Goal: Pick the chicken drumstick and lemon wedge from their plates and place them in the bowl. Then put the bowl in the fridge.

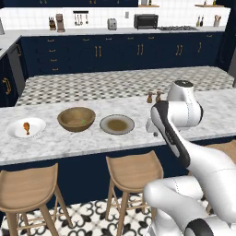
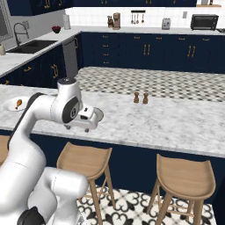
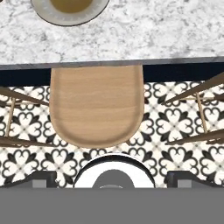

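My tool (image 1: 151, 128) at table's near edge, spread unclear. Chicken drumstick (image 1: 26, 127) far left on white plate (image 1: 18, 133), beyond bowl (image 1: 76, 119).

Bright even rendered light, faint shadows, slightly soft focus

- Tabletop (image 1: 69, 140): three dishes in a row along it, left base view.
- White plate (image 1: 18, 132) at left; chicken drumstick (image 1: 26, 127) on it.
- Bowl (image 1: 76, 119) in the middle; lemon wedge (image 1: 83, 122) in it.
- Grey-rimmed plate (image 1: 117, 124) right of the bowl.
- Two shakers (image 1: 154, 97) farther back, to the right.
- Stools (image 1: 131, 173) in front of the tabletop, below its edge.
- Hand view: one stool seat (image 3: 96, 107) just under the tabletop edge.
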